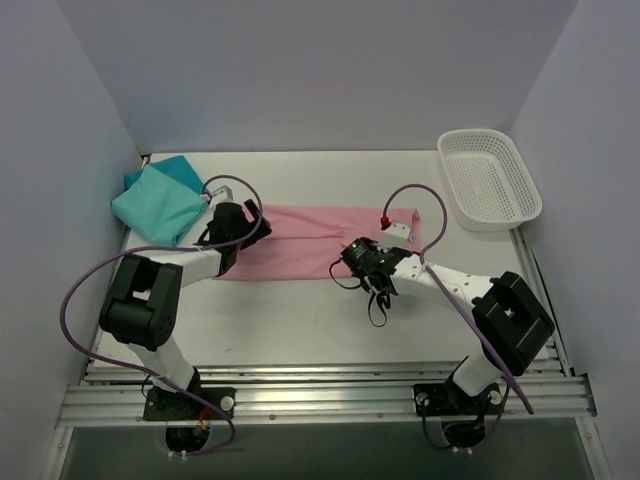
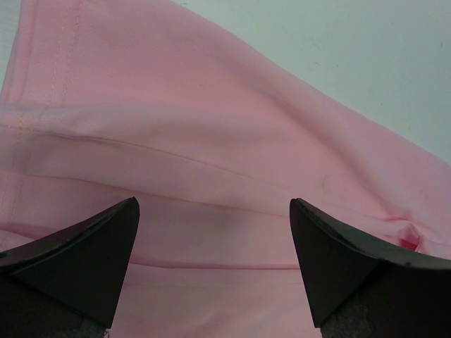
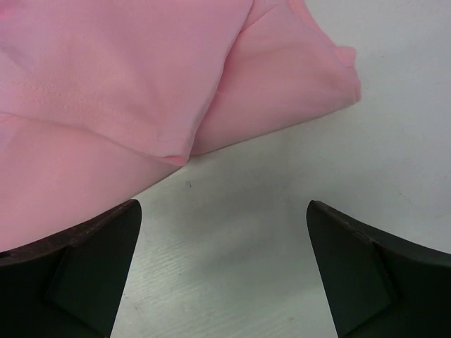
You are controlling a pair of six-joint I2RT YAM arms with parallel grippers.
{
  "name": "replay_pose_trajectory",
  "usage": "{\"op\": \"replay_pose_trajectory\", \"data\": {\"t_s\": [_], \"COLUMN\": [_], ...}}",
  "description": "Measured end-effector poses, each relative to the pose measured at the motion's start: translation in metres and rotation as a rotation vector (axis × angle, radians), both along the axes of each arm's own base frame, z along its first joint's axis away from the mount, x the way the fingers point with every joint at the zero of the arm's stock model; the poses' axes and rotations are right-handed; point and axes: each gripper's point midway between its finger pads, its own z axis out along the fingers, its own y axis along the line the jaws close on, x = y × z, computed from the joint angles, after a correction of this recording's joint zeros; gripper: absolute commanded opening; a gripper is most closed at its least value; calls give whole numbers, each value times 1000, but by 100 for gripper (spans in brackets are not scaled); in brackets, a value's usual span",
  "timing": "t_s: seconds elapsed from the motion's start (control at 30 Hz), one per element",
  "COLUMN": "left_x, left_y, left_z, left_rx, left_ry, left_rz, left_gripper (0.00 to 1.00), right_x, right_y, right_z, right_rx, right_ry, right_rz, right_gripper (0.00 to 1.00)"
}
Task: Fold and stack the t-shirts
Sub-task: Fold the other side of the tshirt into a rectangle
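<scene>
Two shirts lie on the white table (image 1: 300,320); the pink shirt (image 1: 300,245) is spread out long and flat in the middle; the teal shirt (image 1: 158,200) sits in a small pile at the far left corner, well apart from the white basket (image 1: 490,180) at the far right. The left gripper (image 2: 213,204) is low over the left end of the pink shirt; its two fingers are spread wide and pinch nothing; pink cloth with a fold line shows between them. The right gripper (image 3: 223,204) is by the near edge of the pink shirt, toward its right end; its fingers are spread wide too; bare table shows between them, with the shirt's edge just past them.
</scene>
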Motion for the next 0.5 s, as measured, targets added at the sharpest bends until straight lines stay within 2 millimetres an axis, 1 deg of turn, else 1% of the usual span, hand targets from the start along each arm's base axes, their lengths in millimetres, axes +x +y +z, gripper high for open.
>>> {"op": "replay_pose_trajectory", "data": {"t_s": [0.1, 0.17, 0.2, 0.27, 0.3, 0.33, 0.37, 0.47, 0.5], "left_x": [-1, -2, -2, -3, -3, -2, 0, 4, 5], "left_y": [-4, -8, -9, -11, -12, -12, -12, -13, -13], "left_z": [0, 0, 1, 1, 2, 3, 6, 12, 13], "left_rx": [3, 7, 8, 11, 12, 13, 13, 16, 18], "left_ry": [0, 0, -1, 2, 2, 2, -3, -19, -21], "left_rz": [-8, -13, -14, -19, -19, -19, -18, -15, -15], "left_gripper": [97, 97, 97, 97, 97, 97, 97, 97, 97], "right_x": [7, 17, 23, 39, 49, 60, 72, 105, 113], "right_y": [1, 3, 7, 10, 8, 3, -5, -39, -48], "right_z": [12, 23, 29, 39, 41, 42, 41, 29, 23], "right_rx": [-1, 8, 22, 59, 90, 118, 139, 158, 157], "right_ry": [-34, -63, -76, -100, -110, -113, -116, -108, -98], "right_rz": [-15, -22, -18, -17, -25, -37, -59, -144, -165], "right_gripper": [100, 100, 98, 88, 72, 59, 38, 0, 0]}}
